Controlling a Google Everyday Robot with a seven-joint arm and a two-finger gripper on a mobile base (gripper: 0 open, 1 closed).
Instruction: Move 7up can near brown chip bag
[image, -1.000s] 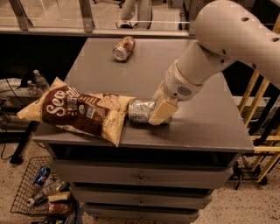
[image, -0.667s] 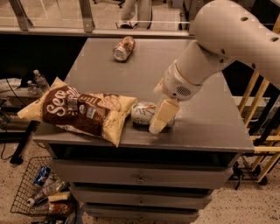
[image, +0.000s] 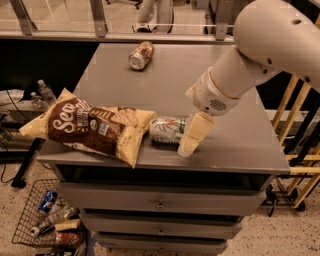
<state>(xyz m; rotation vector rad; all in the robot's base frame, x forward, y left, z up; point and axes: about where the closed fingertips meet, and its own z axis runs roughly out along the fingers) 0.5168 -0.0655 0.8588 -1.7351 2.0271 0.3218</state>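
Note:
The 7up can (image: 167, 130) lies on its side near the front edge of the grey cabinet top (image: 165, 80), its left end touching the right tip of the brown chip bag (image: 90, 126). The bag lies flat at the front left and overhangs the left edge. My gripper (image: 185, 132) hangs at the can's right end. Its near finger (image: 194, 134) points down in front of the can, with the tip close to the cabinet top. The far finger is mostly hidden behind the wrist. The jaws stand open and the can rests on the top.
A brownish-gold can (image: 140, 55) lies on its side at the back of the top. A wire basket (image: 50, 220) with bottles sits on the floor at the lower left. Wooden frames (image: 295, 130) stand to the right. A glass rail (image: 100, 22) runs behind the cabinet.
The near finger has slid from the can's right end toward the front edge and a little right. The can stays against the bag's tip and more of its label shows.

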